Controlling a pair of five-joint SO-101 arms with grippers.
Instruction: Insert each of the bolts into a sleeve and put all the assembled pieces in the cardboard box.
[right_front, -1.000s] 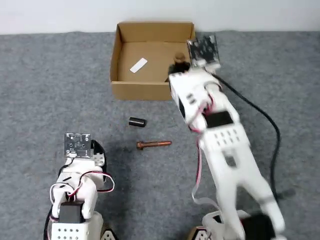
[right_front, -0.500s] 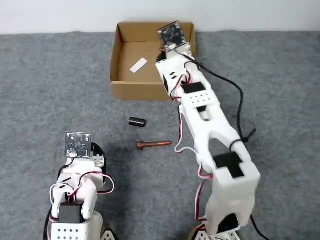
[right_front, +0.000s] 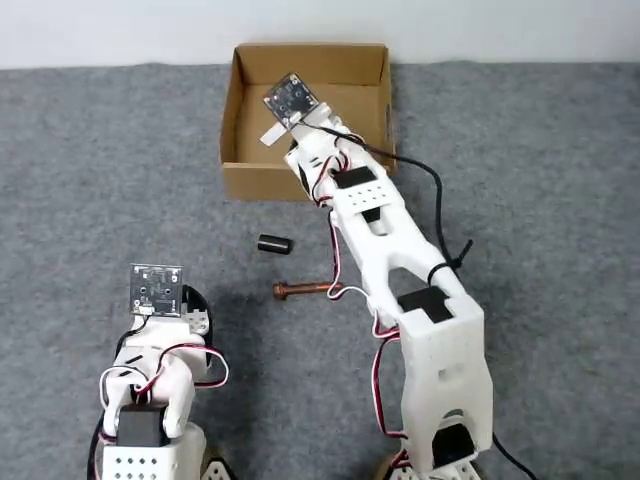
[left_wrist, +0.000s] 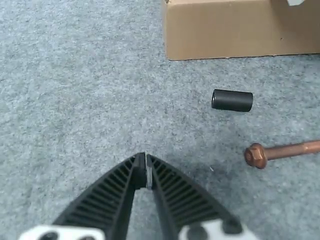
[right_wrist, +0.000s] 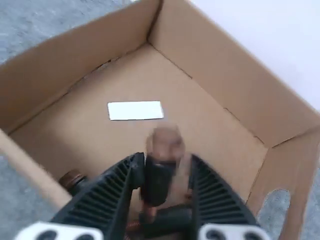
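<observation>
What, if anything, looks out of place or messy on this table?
Nothing looks spilled or damaged. The only loose ends are a black sleeve and a copper bolt lying apart on the grey carpet, outside the cardboard box: not yet joined, so unfinished work rather than a mishap.

Grey carpet (right_front: 100, 150) carries cardboard box (right_front: 260, 182), black sleeve (right_front: 273, 244), copper bolt (right_front: 300, 290).

Right arm (right_front: 370, 215) over cardboard box (right_front: 232, 110), perhaps inside.
</observation>
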